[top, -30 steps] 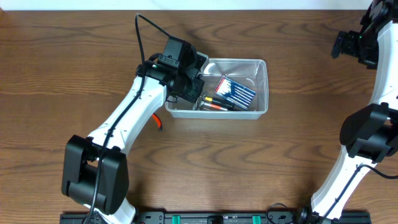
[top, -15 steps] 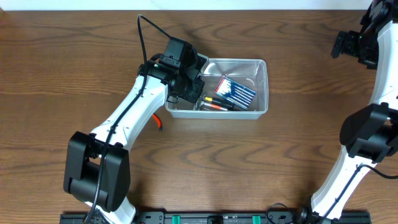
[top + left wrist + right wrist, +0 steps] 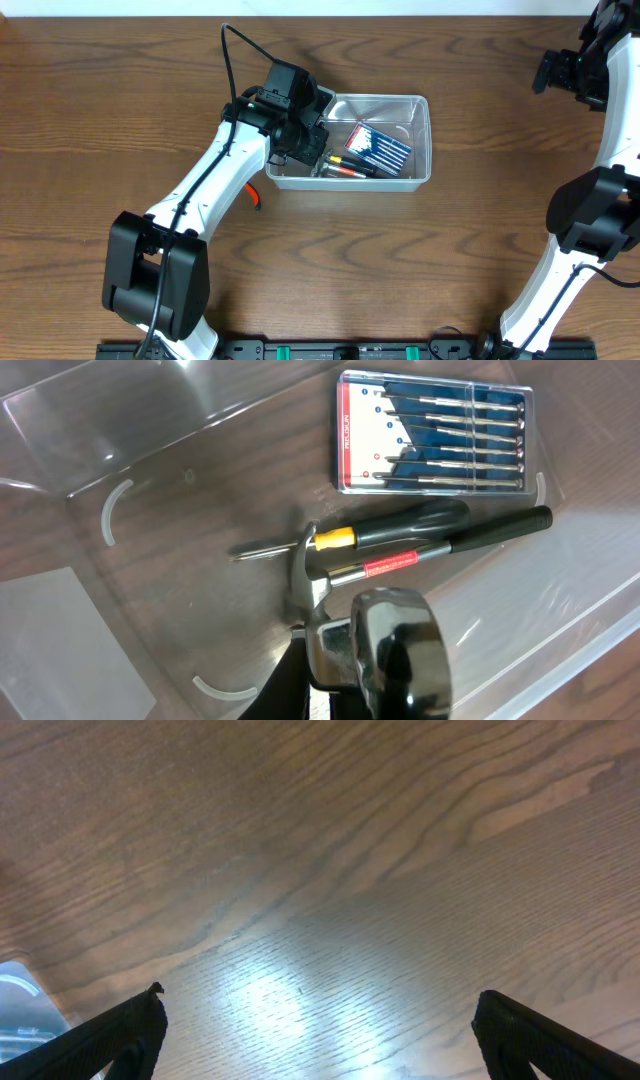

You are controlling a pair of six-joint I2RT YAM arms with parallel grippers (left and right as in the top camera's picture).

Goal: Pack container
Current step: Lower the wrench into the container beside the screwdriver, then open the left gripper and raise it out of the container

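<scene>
Clear, shallow container, rounded corners, mid-worktop. Inside: boxed screwdriver set, hammer, yellow-collared screwdriver. Left gripper covers its left end, chrome piece against it; grip unreadable. Right gripper spread, far right.

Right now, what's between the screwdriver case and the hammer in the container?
A black-handled screwdriver with a yellow collar, lying alongside the hammer handle, below the case, on the container floor. Clearest in the left wrist view.

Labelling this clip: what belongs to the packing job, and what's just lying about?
Job: container, precision screwdriver set, hammer, screwdriver, shiny metal object.
Lying about: small orange item beside the container, partly under the left arm.
</scene>
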